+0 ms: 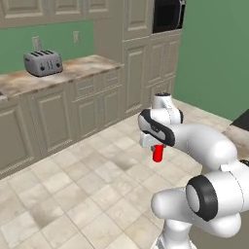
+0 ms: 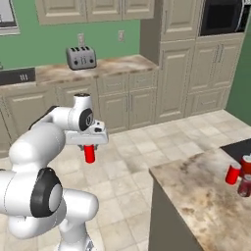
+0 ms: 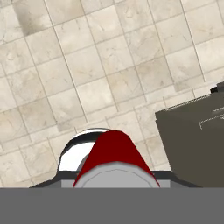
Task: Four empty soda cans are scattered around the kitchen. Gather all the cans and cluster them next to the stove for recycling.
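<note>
My gripper (image 1: 157,150) hangs over the tiled floor, shut on a red soda can (image 1: 158,154) that points downward. From the right base view the same can (image 2: 89,154) sticks out below the gripper (image 2: 89,148). The hand view looks down along the held can (image 3: 114,155), which covers the fingertips. Three more red cans (image 2: 233,173) stand together on the tan island counter (image 2: 196,186) at the right, beside the black stove's edge (image 2: 236,147).
A grey toaster (image 1: 43,62) sits on the back counter (image 1: 73,73) over beige cabinets. A tall cabinet with a black built-in oven (image 2: 220,17) stands at the back right. Open tiled floor (image 1: 73,194) lies between the cabinets and the island.
</note>
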Controlling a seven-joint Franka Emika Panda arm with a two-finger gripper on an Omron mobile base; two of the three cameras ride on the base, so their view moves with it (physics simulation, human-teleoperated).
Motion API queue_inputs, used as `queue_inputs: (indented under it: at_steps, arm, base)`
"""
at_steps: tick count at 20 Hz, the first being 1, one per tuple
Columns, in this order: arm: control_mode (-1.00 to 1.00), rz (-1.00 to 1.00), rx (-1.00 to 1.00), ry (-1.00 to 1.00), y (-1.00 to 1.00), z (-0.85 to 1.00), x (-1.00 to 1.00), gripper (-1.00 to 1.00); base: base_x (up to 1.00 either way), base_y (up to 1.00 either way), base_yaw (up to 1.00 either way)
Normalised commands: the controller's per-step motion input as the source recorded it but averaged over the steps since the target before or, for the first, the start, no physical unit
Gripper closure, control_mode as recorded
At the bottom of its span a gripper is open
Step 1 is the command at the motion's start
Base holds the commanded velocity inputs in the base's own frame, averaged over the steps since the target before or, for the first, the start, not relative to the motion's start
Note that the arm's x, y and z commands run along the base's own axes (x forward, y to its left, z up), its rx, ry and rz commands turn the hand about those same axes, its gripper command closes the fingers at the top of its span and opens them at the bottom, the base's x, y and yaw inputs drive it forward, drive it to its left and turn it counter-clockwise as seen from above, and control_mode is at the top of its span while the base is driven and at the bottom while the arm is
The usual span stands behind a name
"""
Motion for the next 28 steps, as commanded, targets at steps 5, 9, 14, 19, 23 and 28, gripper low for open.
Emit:
queue_inputs:
  at_steps: [5,9,14,19,23,28]
  arm:
    - [1.0,0.0,0.0,0.0,0.0,0.0,0.0,1.0]
    - [1.0,0.0,0.0,0.0,0.0,0.0,0.0,1.0]
    - [1.0,0.0,0.0,0.0,0.0,0.0,0.0,1.0]
    - [1.0,0.0,0.0,0.0,0.0,0.0,0.0,1.0]
    - [1.0,0.0,0.0,0.0,0.0,0.0,0.0,1.0]
    - [1.0,0.0,0.0,0.0,0.0,0.0,0.0,1.0]
  base:
    - [0.62,0.34,-0.32]
    - [0.5,0.32,-0.49]
    - [0.43,0.28,-0.61]
    - [0.41,0.28,-0.62]
    - [0.42,0.27,-0.62]
    - [0.31,0.42,-0.41]
